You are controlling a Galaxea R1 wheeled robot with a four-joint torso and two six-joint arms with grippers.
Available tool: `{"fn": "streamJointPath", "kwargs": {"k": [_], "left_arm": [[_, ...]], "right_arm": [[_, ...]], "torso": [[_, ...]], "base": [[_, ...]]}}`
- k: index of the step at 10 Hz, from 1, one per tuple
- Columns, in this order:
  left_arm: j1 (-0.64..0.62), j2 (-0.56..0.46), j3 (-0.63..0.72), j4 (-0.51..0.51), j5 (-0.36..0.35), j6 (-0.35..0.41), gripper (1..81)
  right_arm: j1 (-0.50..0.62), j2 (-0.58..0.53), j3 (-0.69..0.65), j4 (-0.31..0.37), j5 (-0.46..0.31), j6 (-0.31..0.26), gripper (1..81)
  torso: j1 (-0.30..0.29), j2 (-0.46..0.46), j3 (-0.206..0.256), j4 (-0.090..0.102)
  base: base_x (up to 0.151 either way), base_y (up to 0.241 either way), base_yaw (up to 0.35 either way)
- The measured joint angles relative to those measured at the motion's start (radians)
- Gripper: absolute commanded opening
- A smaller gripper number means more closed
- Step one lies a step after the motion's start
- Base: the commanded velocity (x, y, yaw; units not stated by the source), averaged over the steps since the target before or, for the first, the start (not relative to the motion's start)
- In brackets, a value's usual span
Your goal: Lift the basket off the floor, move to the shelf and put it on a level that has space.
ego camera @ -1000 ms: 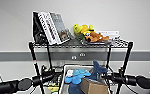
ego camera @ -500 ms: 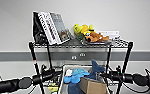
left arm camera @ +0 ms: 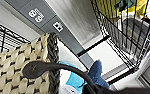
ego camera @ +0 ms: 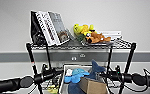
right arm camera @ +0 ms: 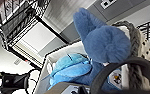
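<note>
The basket (ego camera: pixel 66 82) is held up between the two arms in front of the shelf (ego camera: pixel 129 57), below the top tier that carries books (ego camera: pixel 49 27) and yellow plush toys (ego camera: pixel 83 30). A blue plush toy (ego camera: pixel 77 75) and a cardboard box (ego camera: pixel 92 86) are seen inside it. The left claw (ego camera: pixel 49 73) is set against one side of the basket and the right claw (ego camera: pixel 109 75) against the other; both are nearly closed, gripping its rim.
</note>
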Motion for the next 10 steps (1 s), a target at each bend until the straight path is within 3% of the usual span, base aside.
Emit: {"fn": "streamJointPath", "kwargs": {"k": [5, 10], "left_arm": [[-0.003, 0.004, -0.008, 0.000, -0.006, -0.010, 1.0], [-0.003, 0.037, -0.044, -0.001, -0.013, -0.011, 1.0]], "right_arm": [[0.000, 0.018, -0.015, 0.001, 0.001, 0.001, 1.0], [0.000, 0.033, -0.046, 0.002, 0.022, 0.004, 1.0]], "torso": [[0.000, 0.000, 0.000, 0.000], [0.000, 0.000, 0.000, 0.000]], "base": [[0.081, 0.000, 0.000], [0.000, 0.000, 0.000]]}}
